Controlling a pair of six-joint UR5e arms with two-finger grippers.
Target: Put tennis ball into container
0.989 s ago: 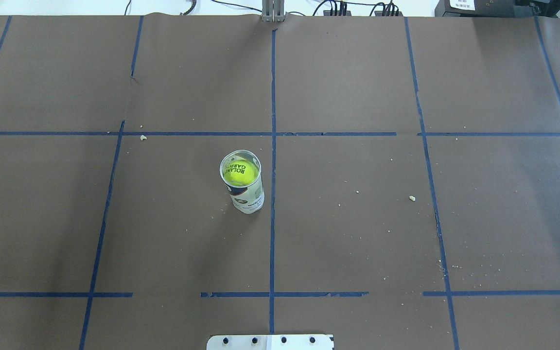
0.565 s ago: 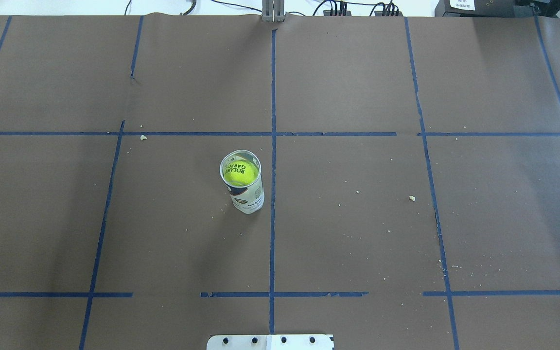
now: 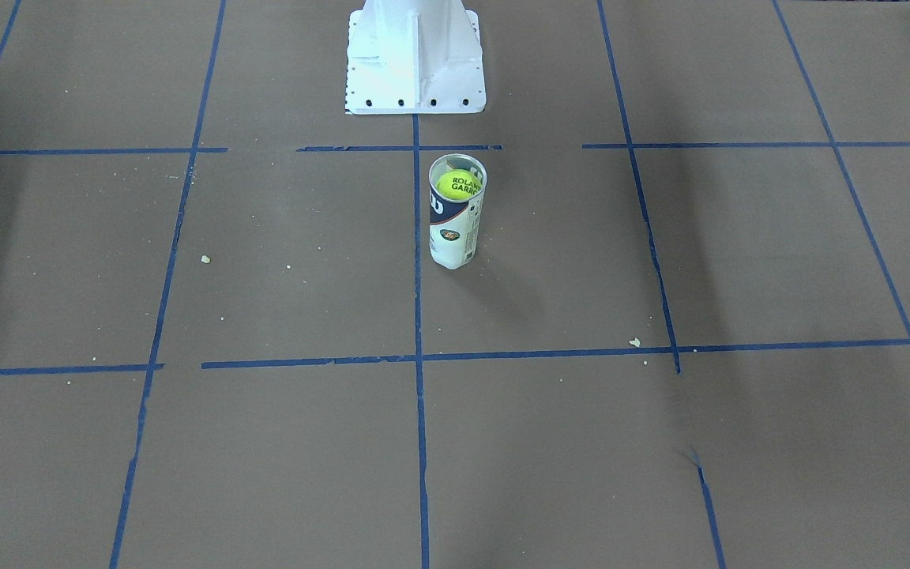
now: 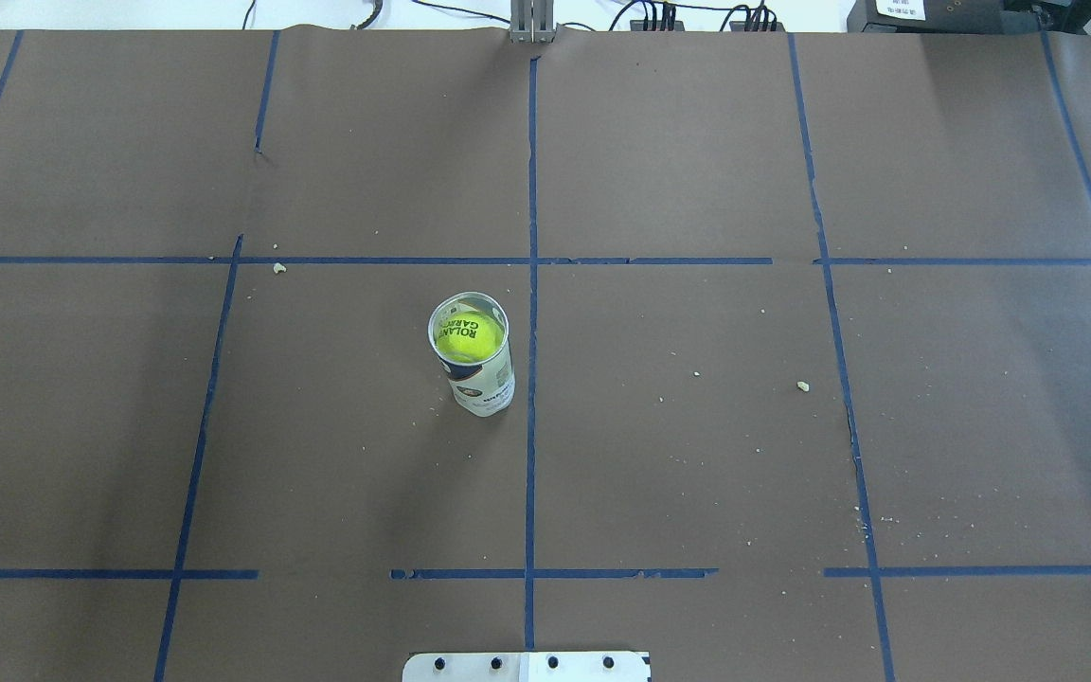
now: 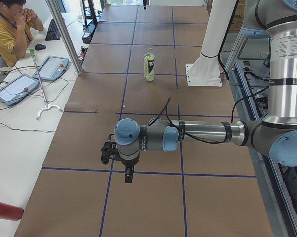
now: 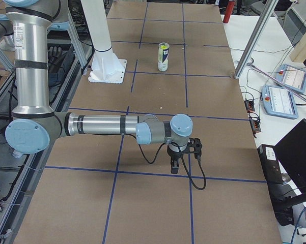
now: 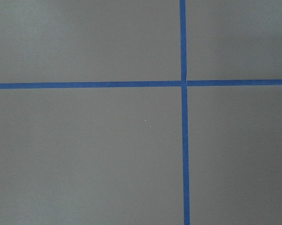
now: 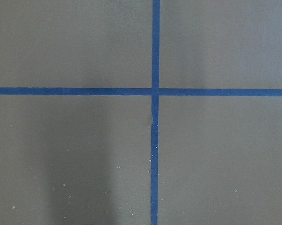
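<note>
The clear container (image 4: 482,386) with its white and navy label stands upright just left of the table's centre line. The yellow-green tennis ball (image 4: 470,339) sits inside it near the open top, its black lettering showing. The front view shows the same container (image 3: 453,233) and ball (image 3: 459,186). My left gripper (image 5: 128,175) hangs over the table's left end, far from the container (image 5: 148,69). My right gripper (image 6: 174,166) hangs over the right end, far from the container (image 6: 163,58). I cannot tell whether either is open or shut. Both wrist views show only brown paper and blue tape.
The white metal base (image 3: 415,71) stands behind the container on the robot's side. Blue tape lines grid the brown paper, with small crumbs scattered about. An operator (image 5: 10,29) sits at a side desk with tablets (image 5: 17,86).
</note>
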